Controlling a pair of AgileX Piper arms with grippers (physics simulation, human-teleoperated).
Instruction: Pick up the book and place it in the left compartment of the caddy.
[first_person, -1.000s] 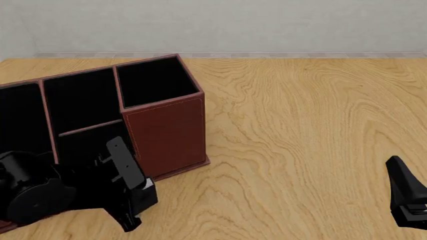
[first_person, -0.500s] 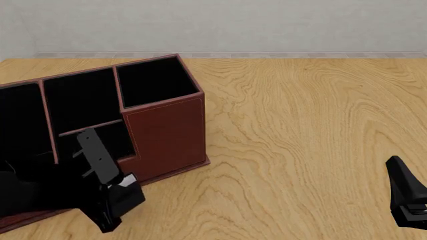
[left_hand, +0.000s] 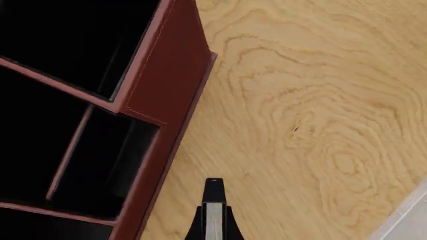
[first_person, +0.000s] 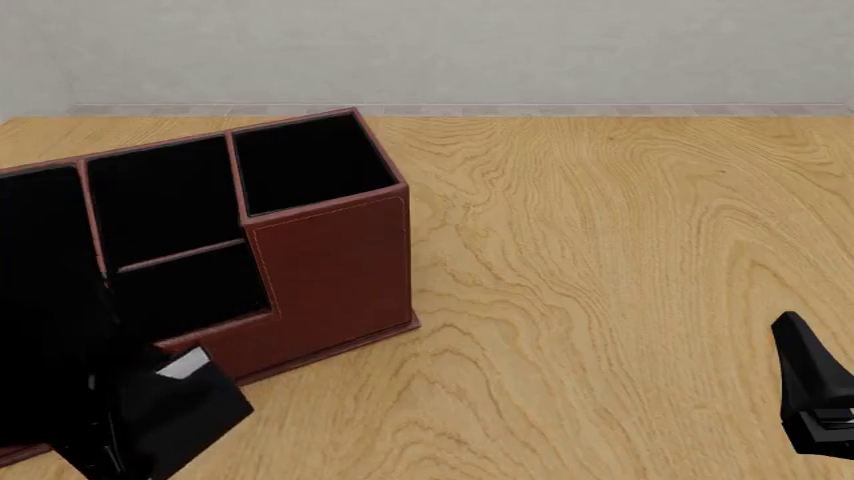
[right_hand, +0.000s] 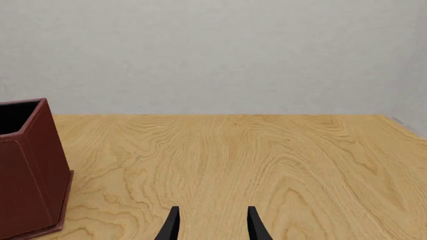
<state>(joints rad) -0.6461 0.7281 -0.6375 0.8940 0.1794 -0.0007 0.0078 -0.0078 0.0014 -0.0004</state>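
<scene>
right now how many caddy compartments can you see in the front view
4 on the caddy: the tall square one at its right end, two middle ones back and front, and the left compartment, partly hidden by the left arm.

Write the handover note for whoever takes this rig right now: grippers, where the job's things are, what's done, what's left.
Left gripper: shut on the book, white page edges showing between the fingers, held in front of the caddy near its low front wall.
Right gripper: open, empty, parked far off over the bare table.
Left compartment: partly hidden by the left arm in the front view; no book seen inside.
Done: book picked up.
Left: carry it over the left compartment, lower it in, release.
</scene>
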